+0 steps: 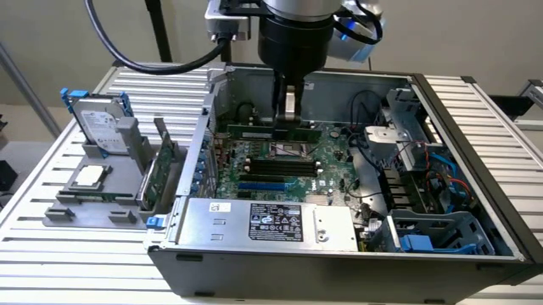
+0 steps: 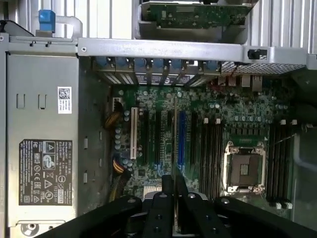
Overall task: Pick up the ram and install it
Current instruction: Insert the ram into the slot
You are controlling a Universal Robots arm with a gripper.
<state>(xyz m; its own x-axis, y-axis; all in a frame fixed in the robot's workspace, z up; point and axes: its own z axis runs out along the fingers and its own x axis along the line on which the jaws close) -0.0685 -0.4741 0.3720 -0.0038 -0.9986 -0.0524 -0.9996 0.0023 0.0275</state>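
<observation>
While the claw (image 1: 288,124) is clamping shut on the ram (image 1: 246,131) in the exterior view, the green stick is hanging level inside the open computer case (image 1: 339,89), jutting out to both sides of the fingers. Close under the claw, the processor socket (image 1: 288,150) is lying on the motherboard (image 1: 335,171), with black memory slots (image 1: 280,166) just beyond it. Well away from the claw, outside the case, a hard drive (image 1: 98,124) is standing in a grey rack (image 1: 93,213).

In the wrist view, the claw (image 2: 173,187) is gripping the ram (image 2: 174,144) edge-on, a thin line running out from between the fingers above the motherboard (image 2: 148,99). The socket (image 2: 245,168) is sitting off to one side of the claw.
</observation>
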